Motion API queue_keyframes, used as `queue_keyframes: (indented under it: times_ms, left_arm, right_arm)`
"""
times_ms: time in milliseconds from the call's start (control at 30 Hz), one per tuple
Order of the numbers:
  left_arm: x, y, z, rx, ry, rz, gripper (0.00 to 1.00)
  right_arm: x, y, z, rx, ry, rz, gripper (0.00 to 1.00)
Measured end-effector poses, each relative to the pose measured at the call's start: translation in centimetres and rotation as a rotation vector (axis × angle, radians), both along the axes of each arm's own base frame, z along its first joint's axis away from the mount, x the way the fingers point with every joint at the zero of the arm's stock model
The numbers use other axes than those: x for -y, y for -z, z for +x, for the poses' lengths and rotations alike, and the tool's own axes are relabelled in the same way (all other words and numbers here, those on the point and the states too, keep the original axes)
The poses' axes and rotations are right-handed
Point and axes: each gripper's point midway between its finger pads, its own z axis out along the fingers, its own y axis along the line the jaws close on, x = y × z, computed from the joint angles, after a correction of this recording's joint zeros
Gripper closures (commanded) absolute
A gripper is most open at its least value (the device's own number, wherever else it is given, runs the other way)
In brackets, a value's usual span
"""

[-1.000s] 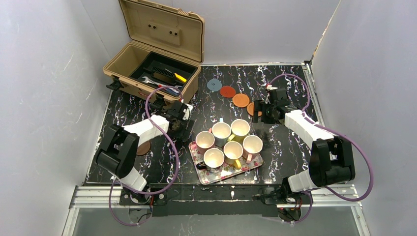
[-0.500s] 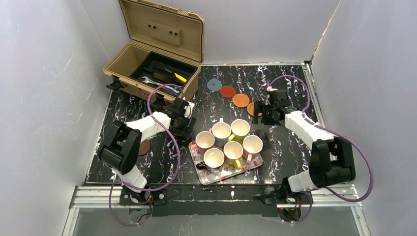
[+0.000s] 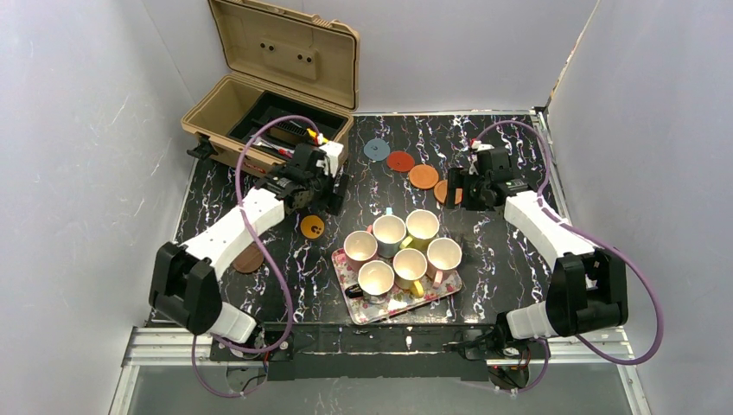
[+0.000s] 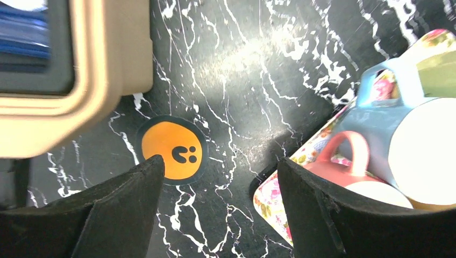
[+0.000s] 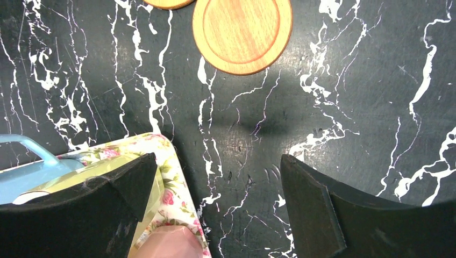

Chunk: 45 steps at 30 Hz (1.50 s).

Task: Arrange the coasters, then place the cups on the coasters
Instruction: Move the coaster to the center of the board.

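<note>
Six cups (image 3: 399, 252) stand together on the floral tray (image 3: 398, 305). A blue-grey coaster (image 3: 376, 150), a red one (image 3: 399, 161) and an orange one (image 3: 423, 176) run in a diagonal row behind the tray. A further wood-coloured coaster (image 5: 242, 32) lies half under my open right gripper (image 3: 458, 192). A yellow-orange coaster (image 3: 312, 226) lies flat left of the tray, free of my open left gripper (image 3: 333, 192), which hangs above it with nothing between its fingers. A dark brown coaster (image 3: 249, 259) sits beside the left arm.
An open tan toolbox (image 3: 268, 112) with tools stands at the back left, its corner close to the left gripper. In the left wrist view a blue cup (image 4: 376, 118) and a pink cup's handle (image 4: 349, 156) sit just right of the fingers.
My left gripper has let go of the yellow-orange coaster, opened wider and moved up and back toward the toolbox. The right gripper has shifted slightly back.
</note>
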Motion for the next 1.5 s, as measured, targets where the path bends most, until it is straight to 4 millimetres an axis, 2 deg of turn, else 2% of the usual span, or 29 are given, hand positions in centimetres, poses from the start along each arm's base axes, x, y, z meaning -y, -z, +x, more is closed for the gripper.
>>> queue_keyframes:
  times_ms: [167,267,400,467,533,633,733,833,1000,1233,1333,1500]
  left_arm:
    - [0.0,-4.2,0.0,0.065,0.003,-0.036,0.23]
    - [0.1,-6.4,-0.4,0.081,0.014,-0.061,0.19]
    - [0.1,-10.3,0.0,0.121,0.02,-0.121,0.16]
    - [-0.8,-12.2,0.9,0.148,-0.004,-0.155,0.14]
    - [-2.4,-13.4,2.1,0.175,-0.052,-0.178,0.12]
    - [-5.2,-13.9,3.5,0.194,-0.139,-0.193,0.07]
    - [-7.6,-14.2,4.5,0.236,-0.229,-0.215,0.05]
    - [-9.5,-13.8,4.6,0.288,-0.304,-0.229,0.02]
    - [-11.3,-12.2,3.4,0.333,-0.372,-0.239,0.02]
    - [-13.2,-13.2,3.4,0.425,-0.438,-0.211,0.02]
    - [-13.6,-13.5,3.4,0.442,-0.456,-0.201,0.02]
    - [-13.6,-13.7,3.5,0.454,-0.459,-0.212,0.02]
  right_arm:
    - [-0.2,-1.5,0.7,0.026,-0.019,-0.002,0.07]
    - [-0.8,-3.6,1.5,0.065,-0.044,0.015,0.07]
    - [-2.6,-7.2,2.9,0.145,-0.092,0.044,0.06]
    - [-4.3,-8.6,3.0,0.176,-0.131,0.053,0.05]
    - [-6.8,-10.0,2.8,0.211,-0.186,0.051,0.05]
    - [-11.9,-11.4,1.5,0.247,-0.298,0.053,0.05]
    - [-16.2,-11.7,-0.2,0.261,-0.388,0.052,0.04]
    - [-20.1,-10.9,-2.1,0.257,-0.46,0.035,0.04]
    - [-25.5,-9.0,-3.8,0.27,-0.521,0.005,0.02]
    - [-32.6,-3.7,-6.5,0.283,-0.595,-0.004,0.01]
    - [-34.7,-1.2,-6.8,0.29,-0.605,0.005,0.02]
    - [-36.0,0.9,-6.1,0.321,-0.58,0.023,0.01]
